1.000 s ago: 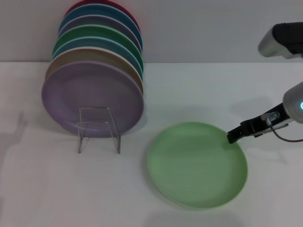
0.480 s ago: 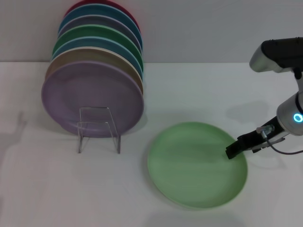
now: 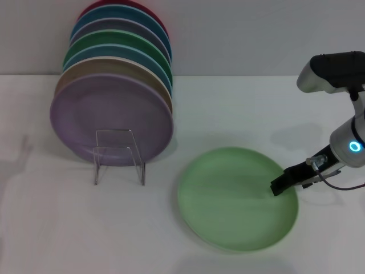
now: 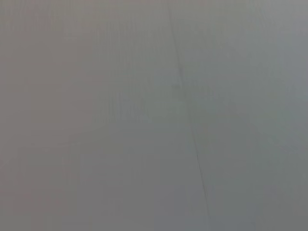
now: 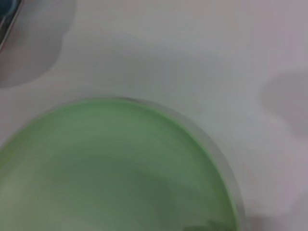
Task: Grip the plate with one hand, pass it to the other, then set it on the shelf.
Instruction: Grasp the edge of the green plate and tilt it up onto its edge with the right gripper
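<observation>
We see the round pale mint-green plastic plate (image 3: 236,200) lying flat on the white table (image 3: 45,228), with its shallow rim showing all round. Its rim also fills the right wrist view (image 5: 110,168), seen from just above.

The slim black right gripper (image 3: 278,187) reaches in from the plate's right side, its tip over the plate's right rim. The gripper slants downward toward the plate from the white-grey forearm with the glowing blue ring (image 3: 355,146), which stands off the plate's right edge. Its fingers are parted, but we cannot tell whether they touch the rim.

Beyond the plate's upper right a bulky silver-grey and black part of the arm (image 3: 331,71) hangs above the table.

To the plate's left, apart from it, stands the small metal wire rack (image 3: 118,157). Behind the rack a row of coloured plates (image 3: 114,85) stands on edge, the lavender plate (image 3: 108,117) foremost.

The left gripper is out of sight; its wrist view shows only a plain grey surface (image 4: 154,115).
</observation>
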You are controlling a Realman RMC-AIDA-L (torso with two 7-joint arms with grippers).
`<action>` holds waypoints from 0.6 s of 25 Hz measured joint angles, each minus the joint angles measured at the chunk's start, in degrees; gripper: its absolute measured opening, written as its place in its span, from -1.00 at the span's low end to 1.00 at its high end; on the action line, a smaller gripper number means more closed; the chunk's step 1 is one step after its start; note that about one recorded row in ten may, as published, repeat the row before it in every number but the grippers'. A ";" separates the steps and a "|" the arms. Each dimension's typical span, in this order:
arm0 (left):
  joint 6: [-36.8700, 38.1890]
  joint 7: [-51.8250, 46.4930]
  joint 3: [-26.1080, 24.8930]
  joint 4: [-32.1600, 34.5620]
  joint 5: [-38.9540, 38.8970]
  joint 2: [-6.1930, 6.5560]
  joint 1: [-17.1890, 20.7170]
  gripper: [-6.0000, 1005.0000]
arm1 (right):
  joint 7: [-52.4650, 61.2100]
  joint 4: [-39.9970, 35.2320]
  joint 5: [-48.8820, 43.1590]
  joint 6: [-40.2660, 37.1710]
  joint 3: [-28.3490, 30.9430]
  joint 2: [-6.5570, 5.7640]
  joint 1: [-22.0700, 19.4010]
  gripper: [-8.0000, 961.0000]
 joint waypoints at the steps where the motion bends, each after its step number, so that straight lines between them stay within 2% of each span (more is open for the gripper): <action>1: 0.00 0.00 0.00 0.03 0.00 0.00 -0.03 0.61 | -0.01 -0.81 0.00 -0.31 0.00 -0.01 0.32 0.51; 8: 0.00 0.00 0.00 0.08 0.00 0.00 -0.17 0.61 | -0.01 -1.44 -0.10 -0.41 -0.13 -0.10 0.85 0.51; 15: 0.00 0.00 0.00 0.10 0.00 0.01 -0.23 0.61 | -0.32 -3.24 -0.13 -0.42 -0.25 -0.18 1.66 0.10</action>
